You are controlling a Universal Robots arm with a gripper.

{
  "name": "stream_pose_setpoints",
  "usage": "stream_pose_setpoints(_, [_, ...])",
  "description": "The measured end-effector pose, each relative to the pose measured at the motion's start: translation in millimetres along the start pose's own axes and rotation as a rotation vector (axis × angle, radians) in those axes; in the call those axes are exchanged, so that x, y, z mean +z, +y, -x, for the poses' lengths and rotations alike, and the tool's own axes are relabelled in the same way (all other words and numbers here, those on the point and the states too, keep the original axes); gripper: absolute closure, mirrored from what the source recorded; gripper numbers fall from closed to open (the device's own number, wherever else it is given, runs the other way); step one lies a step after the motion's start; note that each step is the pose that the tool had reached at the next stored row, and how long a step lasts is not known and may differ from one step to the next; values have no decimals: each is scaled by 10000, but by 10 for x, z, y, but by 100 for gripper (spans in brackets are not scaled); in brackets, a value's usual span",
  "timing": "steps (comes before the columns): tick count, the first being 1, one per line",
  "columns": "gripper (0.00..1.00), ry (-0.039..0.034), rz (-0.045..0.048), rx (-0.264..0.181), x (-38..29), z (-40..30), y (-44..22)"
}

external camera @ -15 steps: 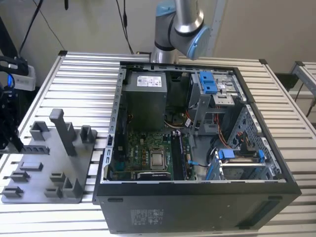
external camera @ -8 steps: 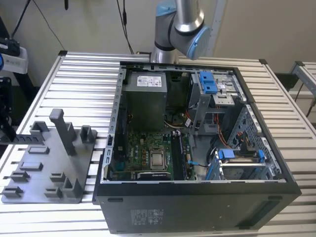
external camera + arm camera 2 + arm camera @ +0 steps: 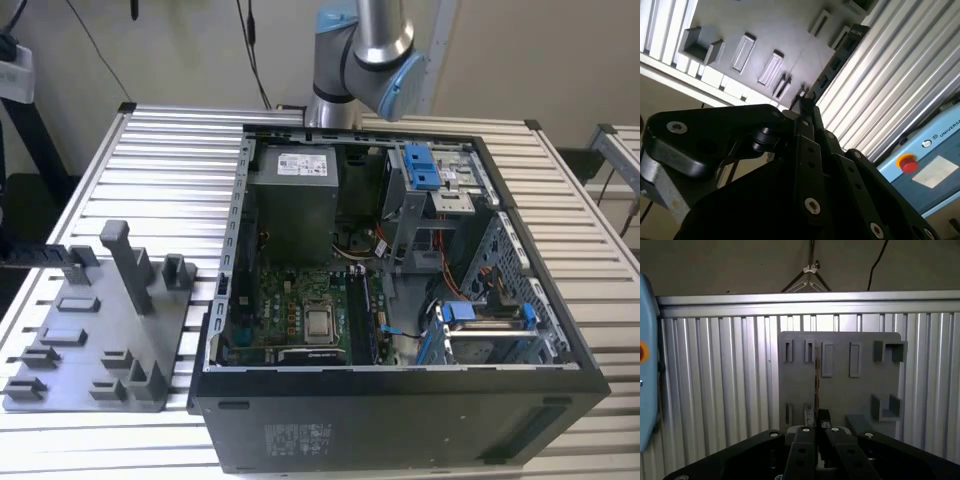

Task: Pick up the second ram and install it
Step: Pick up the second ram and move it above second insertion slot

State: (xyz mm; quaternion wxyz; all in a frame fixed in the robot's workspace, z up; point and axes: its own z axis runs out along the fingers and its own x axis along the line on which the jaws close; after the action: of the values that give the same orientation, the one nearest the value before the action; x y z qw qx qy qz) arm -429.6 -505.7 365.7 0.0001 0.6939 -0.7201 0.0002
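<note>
Slatted aluminium table [image 3: 150, 160] before a pale wall, seen from beside the rig. On it, toward the exterior view's right, stands an open black computer case [image 3: 400, 425] exposing a green motherboard [image 3: 285, 300]. Toward the exterior view's left lies a grey plastic holder tray [image 3: 100, 335] with posts and slots. The grey-and-blue robot arm [image 3: 365, 55] rises behind the case.

In the second wrist view the black two-fingered gripper [image 3: 806, 106] has its fingers pressed together on one end of the second ram [image 3: 837, 60], a slim, long, dark blue-black memory stick with black chips. The stick runs out past the fingertips. Behind it lie the tray and the table slats, with a blue box with a red button [image 3: 920, 160] off to one side.

In the first wrist view the gripper [image 3: 817, 424] looks straight onto the holder tray [image 3: 845, 390], and the second ram [image 3: 815, 380] shows edge-on as a thin line across the tray's face.

Progress, as judged from this:
- **Pick-up:** it looks done, with the stick pinched in the claw and apparently lifted clear of the tray. Whether its far end has fully left a slot I cannot tell.
- **Installation:** it is not yet done, since the stick is over the tray, well apart from the case.
- **Long black slots [image 3: 365, 315] on the motherboard:** whether they already carry another stick I cannot make out.
</note>
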Motion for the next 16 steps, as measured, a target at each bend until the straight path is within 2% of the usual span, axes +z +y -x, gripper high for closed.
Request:
stream_pose_setpoints(9, [86, 0, 0, 0, -410, 0, 0])
stream_pose_setpoints(10, [86, 6, 0, 0, -439, 0, -1])
stream_pose_setpoints(16, [86, 8, 0, 1, -440, 0, 0])
